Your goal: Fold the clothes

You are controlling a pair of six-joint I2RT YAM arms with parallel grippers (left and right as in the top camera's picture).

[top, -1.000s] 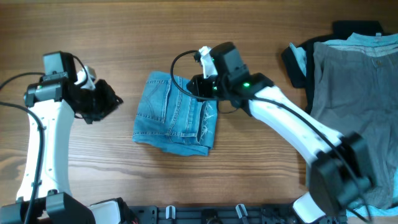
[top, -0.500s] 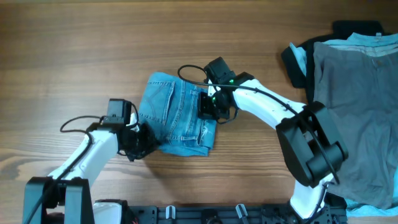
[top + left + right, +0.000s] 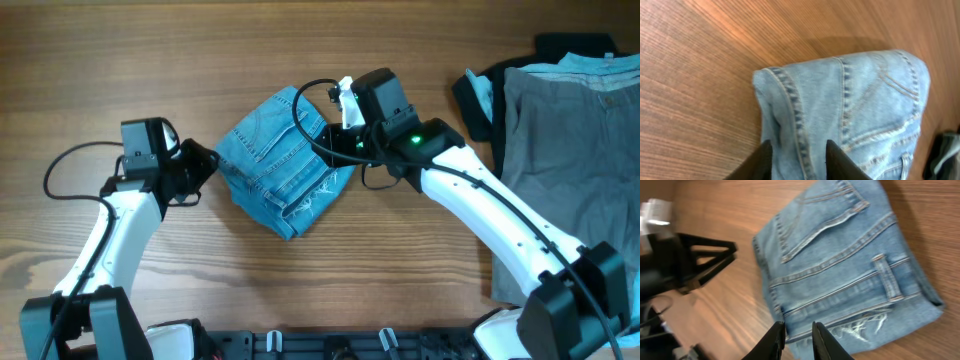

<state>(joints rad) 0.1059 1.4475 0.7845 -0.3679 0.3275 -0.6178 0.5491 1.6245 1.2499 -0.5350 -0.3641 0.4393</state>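
Jeans (image 3: 285, 170) lay at ctr of the table (image 3: 150, 60), already folded down to a compact bundle several layers thick, back pocket up, frayed hem showing at the lower-right edge. Bundle sat skewed, diagonal to the table edge.

Left gripper (image 3: 203, 165) was at its left corner. In the wrist view its fingers (image 3: 762, 160) stood apart w/ the folded edge btwn them; couldn't tell if they were pinching it. Right gripper (image 3: 335, 148) was over the right side, fingers (image 3: 776, 337) narrow w/ denim in the gap, grip also unclear.

Judgement: folding itself looked basically done. Prob. only squaring up or smoothing the bundle & letting go was left.

Grey trousers (image 3: 570, 150) and a black garment (image 3: 475, 95) lay well apart at far right, not folded.
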